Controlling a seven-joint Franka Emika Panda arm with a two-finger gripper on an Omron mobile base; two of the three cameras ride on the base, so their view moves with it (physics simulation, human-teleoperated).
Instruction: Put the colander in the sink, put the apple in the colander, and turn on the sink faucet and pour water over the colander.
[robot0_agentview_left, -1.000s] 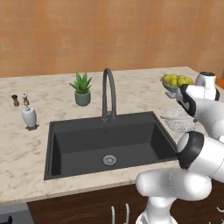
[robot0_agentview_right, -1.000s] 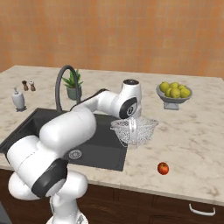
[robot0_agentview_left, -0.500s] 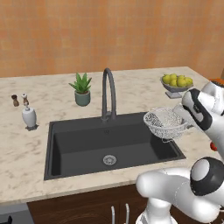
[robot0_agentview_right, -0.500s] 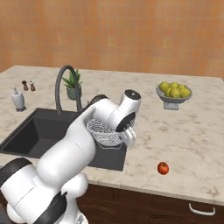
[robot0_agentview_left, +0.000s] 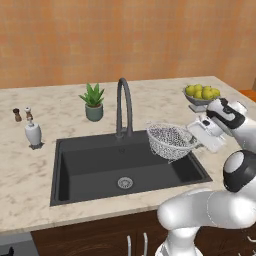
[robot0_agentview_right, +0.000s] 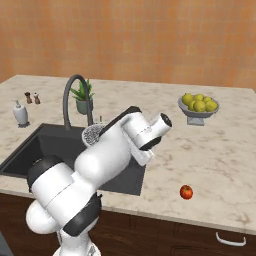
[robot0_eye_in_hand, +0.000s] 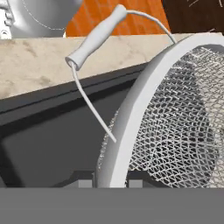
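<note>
While the gripper (robot0_agentview_left: 194, 141) stays clamped on the colander (robot0_agentview_left: 170, 140) rim, jaws nearly closed, the bowl hangs tilted at centre right of the left base frame, above the right end of the sink (robot0_agentview_left: 95, 172). Faucet (robot0_agentview_left: 125, 106) stands just left of it, behind the basin. Apple (robot0_agentview_right: 186, 192) lies on the counter (robot0_agentview_right: 220, 160), lower right of the right base frame, well apart from the sink.
</note>
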